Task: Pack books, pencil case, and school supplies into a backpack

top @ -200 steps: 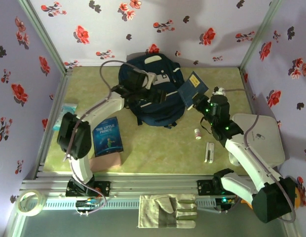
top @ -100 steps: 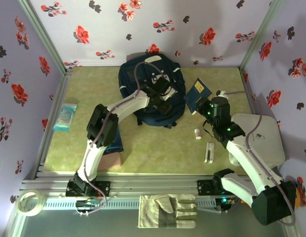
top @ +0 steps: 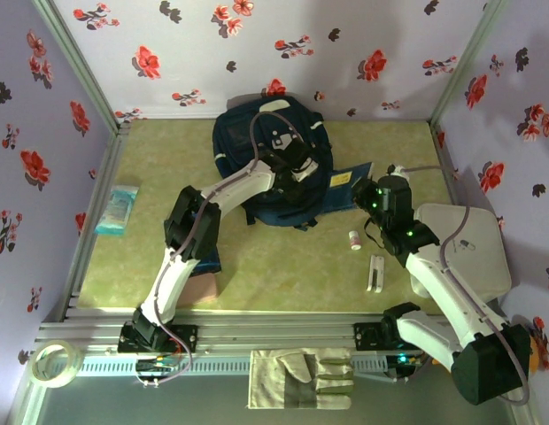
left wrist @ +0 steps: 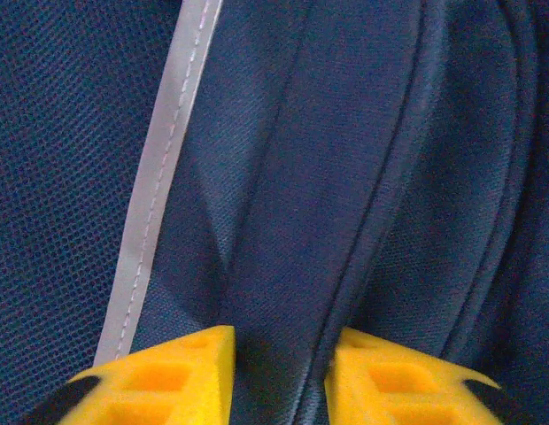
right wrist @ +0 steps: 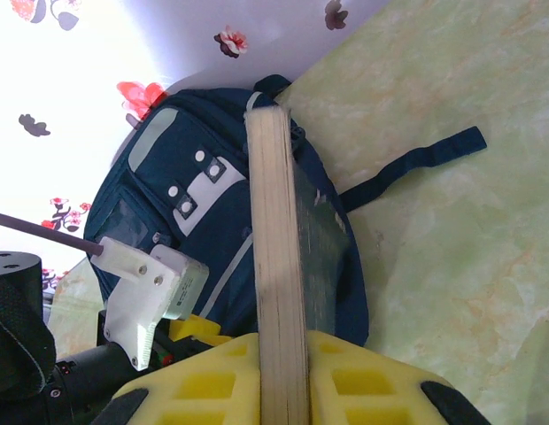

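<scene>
Your right hand (right wrist: 283, 341) clamps a book (right wrist: 276, 221) beside the backpack (top: 248, 133). Your left hand (left wrist: 283, 336) straddles its fabric, grip unclear. If that pinch slips, the book could snag going in.

— What lies under the left gripper (left wrist: 279, 379)?
— Dark navy woven fabric, very close up: the backpack (left wrist: 71, 133).
— Any markings on it?
— A thin white stitched stripe (left wrist: 155, 204) slants from the top edge down to the left-hand yellow fingertip (left wrist: 173, 376).
— And between the two fingertips?
— A raised fold (left wrist: 283, 221) of the fabric, with a dark piped seam (left wrist: 381, 204) beside it, runs down into the gap. Whether the jaws press it, I cannot tell.
</scene>
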Available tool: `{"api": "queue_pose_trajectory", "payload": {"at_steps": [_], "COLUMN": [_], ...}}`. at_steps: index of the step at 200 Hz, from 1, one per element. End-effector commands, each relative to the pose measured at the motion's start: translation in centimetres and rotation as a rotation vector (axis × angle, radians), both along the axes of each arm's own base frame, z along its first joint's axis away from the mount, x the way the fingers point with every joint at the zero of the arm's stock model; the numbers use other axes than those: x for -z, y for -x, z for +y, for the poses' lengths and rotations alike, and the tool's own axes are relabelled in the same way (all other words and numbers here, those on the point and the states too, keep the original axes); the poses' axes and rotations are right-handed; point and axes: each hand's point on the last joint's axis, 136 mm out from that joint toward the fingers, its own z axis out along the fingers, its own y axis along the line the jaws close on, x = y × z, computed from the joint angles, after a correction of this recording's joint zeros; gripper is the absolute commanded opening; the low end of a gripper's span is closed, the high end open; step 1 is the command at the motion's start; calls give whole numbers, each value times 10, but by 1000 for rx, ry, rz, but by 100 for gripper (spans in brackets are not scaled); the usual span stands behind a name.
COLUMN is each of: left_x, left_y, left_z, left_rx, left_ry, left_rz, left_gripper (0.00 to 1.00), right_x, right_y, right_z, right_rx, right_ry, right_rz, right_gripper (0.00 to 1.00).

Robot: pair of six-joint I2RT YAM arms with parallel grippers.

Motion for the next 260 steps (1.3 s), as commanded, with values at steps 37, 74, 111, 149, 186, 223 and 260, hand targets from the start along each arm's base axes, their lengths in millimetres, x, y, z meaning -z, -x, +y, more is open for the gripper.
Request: {"api": "queue_pose_trajectory", "payload": {"at_steps": [37, 74, 111, 149, 186, 223, 260], "left_x": [-50, -65, -99, -154, -202, -217, -231], "left_y": [-10, -9, -12, -20, -32, -53, -58], "left_z": [4, 4, 7, 14, 21, 39, 40], "left_rx": [-50, -69, -110, -163, -220, -333, -347], "left_ry": [55, 88, 155, 273, 394, 464, 526], "left_rz": [-89, -102, -131, -204, -283, -301, -294], "left_gripper": [7, 1, 0, 0, 0, 0, 0], "right_x": [-12, -3, -23, -45, -60, -58, -53], "right_y": [-6, -9, -6, 3, 11, 9, -7], "right_z": [-1, -1, -13, -22, -27, -21, -2], "right_rx": [10, 8, 41, 76, 89, 83, 25], "right_ry": [-30, -48, -53, -75, -95, -152, -232], "right_rz": [-45, 16, -37, -109, -161, -154, -132], "right_gripper": [10, 2, 1, 1, 2, 2, 3]}}
